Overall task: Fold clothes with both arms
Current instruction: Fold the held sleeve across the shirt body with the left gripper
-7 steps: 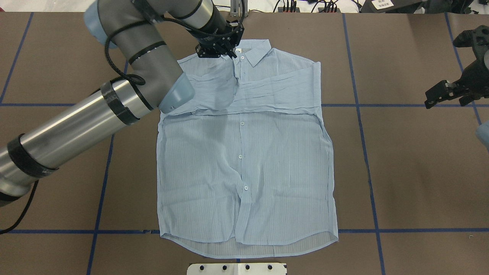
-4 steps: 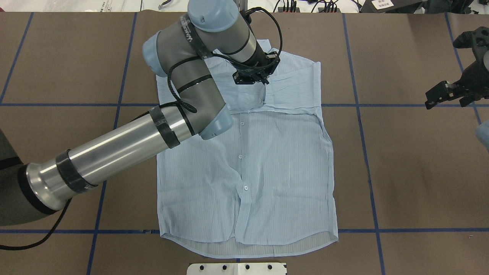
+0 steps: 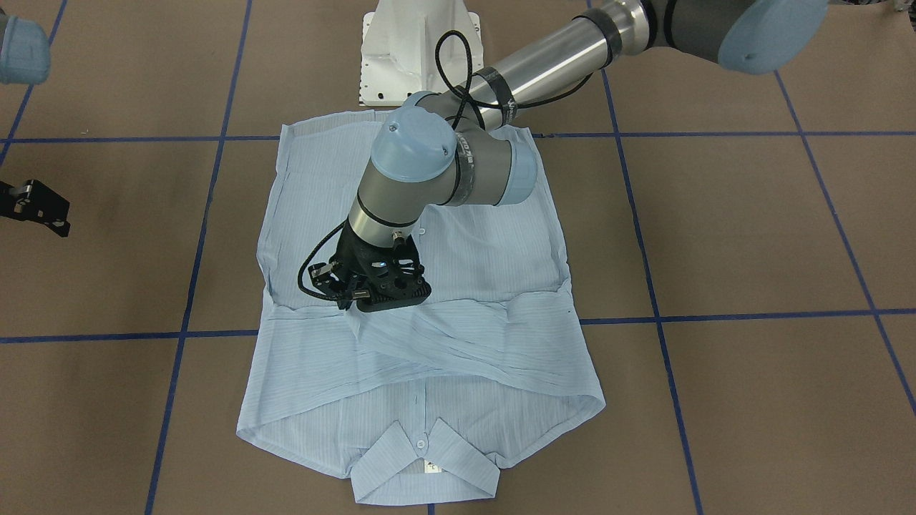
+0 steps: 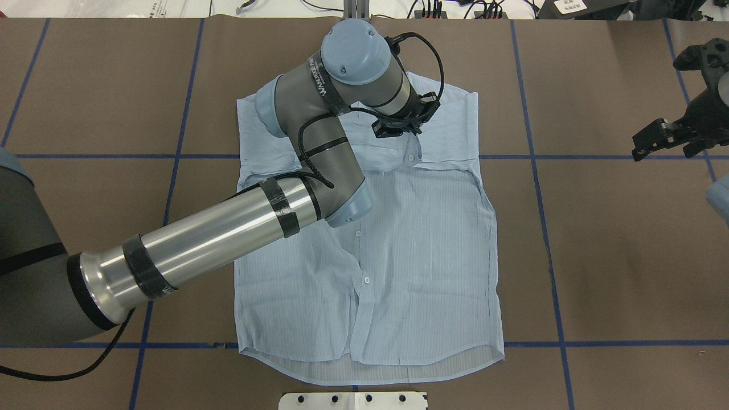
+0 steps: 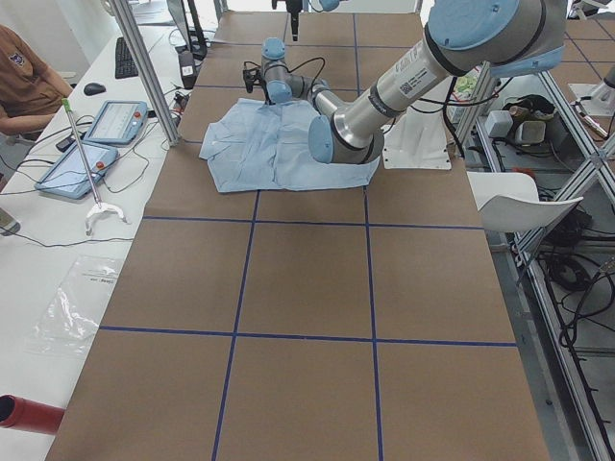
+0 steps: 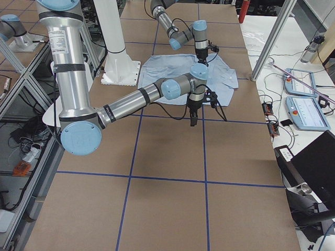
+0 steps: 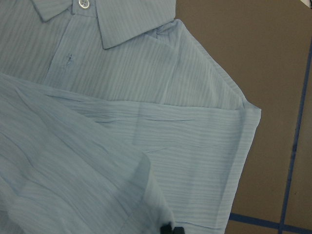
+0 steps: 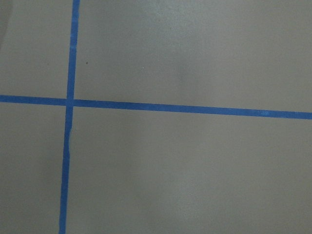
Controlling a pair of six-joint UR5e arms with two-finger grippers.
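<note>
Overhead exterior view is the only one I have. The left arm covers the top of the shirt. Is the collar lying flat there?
Observer: Yes. The front-facing view shows the collar flat on the shirt, both points spread and its button closed.
Operator: Good. What is the left gripper touching?
Observer: The left gripper is on a sleeve that lies folded across the chest. In the left wrist view, thin fabric is gathered right at its fingertips, so it seems to be pinching the sleeve.
</note>
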